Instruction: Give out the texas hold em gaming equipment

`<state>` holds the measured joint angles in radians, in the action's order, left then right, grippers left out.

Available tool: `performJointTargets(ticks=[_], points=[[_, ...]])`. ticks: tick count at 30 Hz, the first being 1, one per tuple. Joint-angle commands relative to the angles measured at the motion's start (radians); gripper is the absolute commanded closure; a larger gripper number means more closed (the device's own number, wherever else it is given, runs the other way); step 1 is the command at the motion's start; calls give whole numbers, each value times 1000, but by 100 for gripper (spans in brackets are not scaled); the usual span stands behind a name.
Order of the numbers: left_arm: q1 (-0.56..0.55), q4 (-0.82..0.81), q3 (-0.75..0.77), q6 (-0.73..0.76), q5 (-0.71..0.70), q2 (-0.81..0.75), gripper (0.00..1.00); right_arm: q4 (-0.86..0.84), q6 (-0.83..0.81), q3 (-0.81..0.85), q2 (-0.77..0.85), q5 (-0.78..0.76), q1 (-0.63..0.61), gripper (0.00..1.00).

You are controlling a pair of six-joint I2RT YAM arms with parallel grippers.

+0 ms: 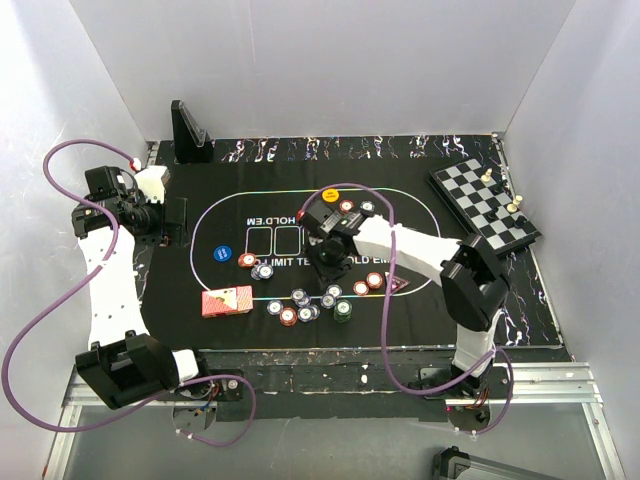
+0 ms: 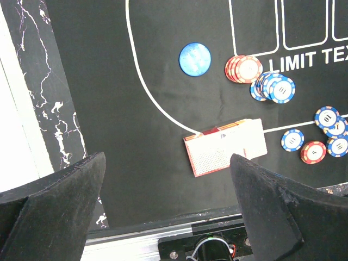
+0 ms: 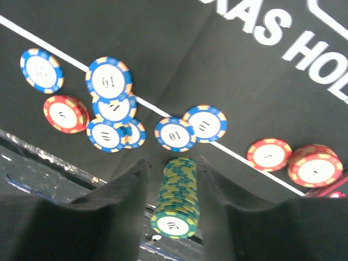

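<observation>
The right claw (image 3: 173,161) is held partly open, a green stack (image 3: 176,198) seen inside it with slim gaps either side. Blue chips (image 3: 187,130) are scattered on the mat (image 3: 163,43) at 12 o'clock. The left claw (image 2: 167,156) is spread wide, empty; cards (image 2: 225,147) are seen at 3 o'clock.

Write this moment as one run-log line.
left gripper: open, away from card deck | right gripper: open, green chip stack seen between fingers

Mat (image 2: 136,163): matt black cloth with a felt-like nap and white printed lines. Chips (image 3: 109,80) on the mat: smooth, glossy plastic. Cards (image 2: 225,147) on the mat: thin card with a slight sheen. Table top (image 2: 49,109) around the mat: glossy black, marble-veined. Rail (image 2: 130,242) beside the mat: bare silvery metal.
</observation>
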<state>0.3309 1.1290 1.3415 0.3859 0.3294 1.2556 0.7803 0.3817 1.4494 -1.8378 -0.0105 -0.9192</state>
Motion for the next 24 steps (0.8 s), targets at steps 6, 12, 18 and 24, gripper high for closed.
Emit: performJointTargets(ticks=[6, 12, 18, 24], points=[[3, 0, 4, 10, 5, -28, 0, -35, -17, 170, -153, 55, -104, 27], [5, -1, 5, 11, 3, -27, 0, 3, -10, 275, -261, 40, -110, 20], [3, -2, 8, 14, -4, -27, 0, 14, -18, 310, -331, 46, -110, 20], [5, -1, 18, 21, -12, -24, 0, 59, -17, 327, -368, 46, -115, 27]])
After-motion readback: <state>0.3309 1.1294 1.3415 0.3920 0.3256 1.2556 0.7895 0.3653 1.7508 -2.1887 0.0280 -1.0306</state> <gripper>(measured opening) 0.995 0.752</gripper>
